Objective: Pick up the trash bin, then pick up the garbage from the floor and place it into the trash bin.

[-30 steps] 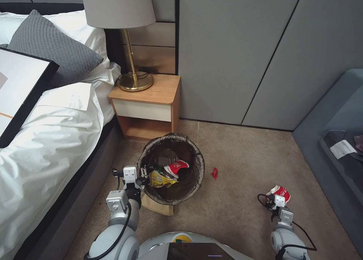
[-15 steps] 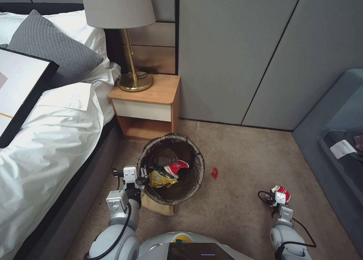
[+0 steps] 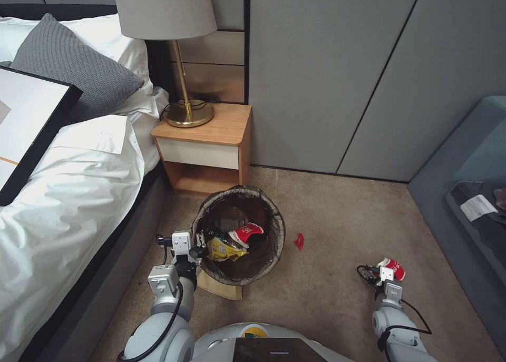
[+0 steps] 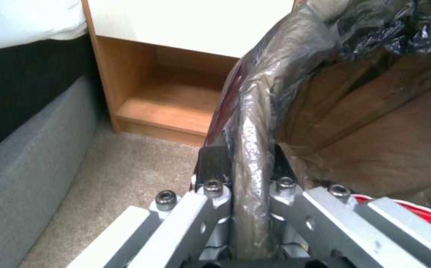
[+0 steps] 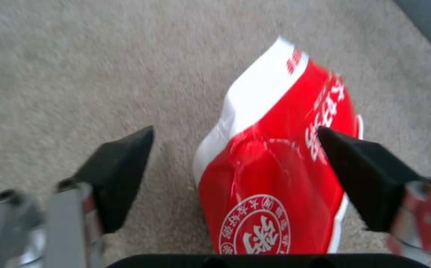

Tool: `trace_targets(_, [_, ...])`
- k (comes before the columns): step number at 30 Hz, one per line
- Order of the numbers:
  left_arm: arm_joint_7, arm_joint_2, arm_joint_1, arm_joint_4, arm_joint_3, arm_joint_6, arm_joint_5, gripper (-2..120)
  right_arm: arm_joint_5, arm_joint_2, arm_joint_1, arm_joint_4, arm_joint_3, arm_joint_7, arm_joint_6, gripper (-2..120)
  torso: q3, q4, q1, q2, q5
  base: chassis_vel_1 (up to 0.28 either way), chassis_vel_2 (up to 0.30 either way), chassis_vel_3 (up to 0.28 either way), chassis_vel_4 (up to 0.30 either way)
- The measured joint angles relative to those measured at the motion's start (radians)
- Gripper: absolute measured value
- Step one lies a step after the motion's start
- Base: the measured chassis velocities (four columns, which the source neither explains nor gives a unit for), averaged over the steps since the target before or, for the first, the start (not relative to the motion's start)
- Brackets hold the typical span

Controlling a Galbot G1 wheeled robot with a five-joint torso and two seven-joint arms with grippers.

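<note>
The trash bin [image 3: 238, 189] with its dark liner is held up off the carpet in front of the nightstand. My left gripper [image 3: 199, 242] is shut on its near-left rim; the left wrist view shows my left gripper [image 4: 247, 186] clamping the bag-covered rim [image 4: 255, 123]. Inside lie a crushed red-and-white cup [image 3: 246, 232] and a yellow wrapper [image 3: 224, 249]. My right gripper [image 3: 381, 272] hangs low at the right, open, straddling another crushed red-and-white cup [image 3: 394, 267] on the floor. In the right wrist view this cup [image 5: 274, 167] sits between the black fingers [image 5: 118, 175] of my right gripper [image 5: 235, 130].
A small red scrap [image 3: 299, 241] lies on the carpet right of the bin. A flat brown paper bag [image 3: 221, 288] pokes out under the bin's near side. The bed [image 3: 63, 204] borders the left, the nightstand [image 3: 205, 146] with a lamp stands behind, and a blue sofa [image 3: 469, 193] is at right.
My right arm has drawn slightly left and lower over the cup. The left arm and the bin have not moved.
</note>
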Motion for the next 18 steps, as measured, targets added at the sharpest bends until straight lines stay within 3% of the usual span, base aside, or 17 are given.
trace_targets(1, [0.000, 0.000, 0.000, 0.000, 0.000, 0.000, 0.000, 2, 0.000, 0.000, 0.000, 0.000, 0.000, 0.000, 0.000, 82, 0.000, 0.0000, 0.000, 0.000, 0.0000, 0.000, 0.000, 0.000, 0.000])
trace_targets(3, [0.000, 0.000, 0.000, 0.000, 0.000, 0.000, 0.000, 2, 0.001, -0.008, 0.032, -0.059, -0.004, -0.001, 0.010, 95, 0.000, -0.0002, 0.000, 0.000, 0.0000, 0.000, 0.000, 0.000, 0.000])
trace_targets(7, [0.000, 0.000, 0.000, 0.000, 0.000, 0.000, 0.000, 2, 0.001, -0.014, 0.053, -0.091, -0.007, -0.003, 0.018, 90, 0.000, 0.0000, 0.000, 0.000, 0.0001, 0.000, 0.000, 0.000, 0.000])
trace_targets(11, [0.000, 0.000, 0.000, 0.000, 0.000, 0.000, 0.000, 2, 0.003, -0.018, 0.080, -0.136, -0.010, -0.008, 0.028, 73, 0.000, -0.0003, 0.000, 0.000, -0.0001, 0.000, 0.000, 0.000, 0.000])
trace_targets(14, [0.000, 0.000, 0.000, 0.000, 0.000, 0.000, 0.000, 2, 0.004, -0.019, 0.088, -0.150, -0.010, -0.012, 0.035, 68, 0.000, -0.0003, 0.000, 0.000, -0.0002, 0.000, 0.000, 0.000, 0.000])
trace_targets(16, [0.000, 0.000, 0.000, 0.000, 0.000, 0.000, 0.000, 2, 0.013, -0.030, 0.111, -0.200, -0.004, -0.036, 0.064, 46, 0.000, -0.0001, 0.000, 0.000, -0.0005, 0.000, 0.000, 0.000, 0.000])
trace_targets(18, [0.000, 0.000, 0.000, 0.000, 0.000, 0.000, 0.000, 2, 0.015, -0.032, 0.115, -0.209, -0.002, -0.040, 0.069, 41, 0.000, -0.0001, 0.000, 0.000, -0.0004, 0.000, 0.000, 0.000, 0.000])
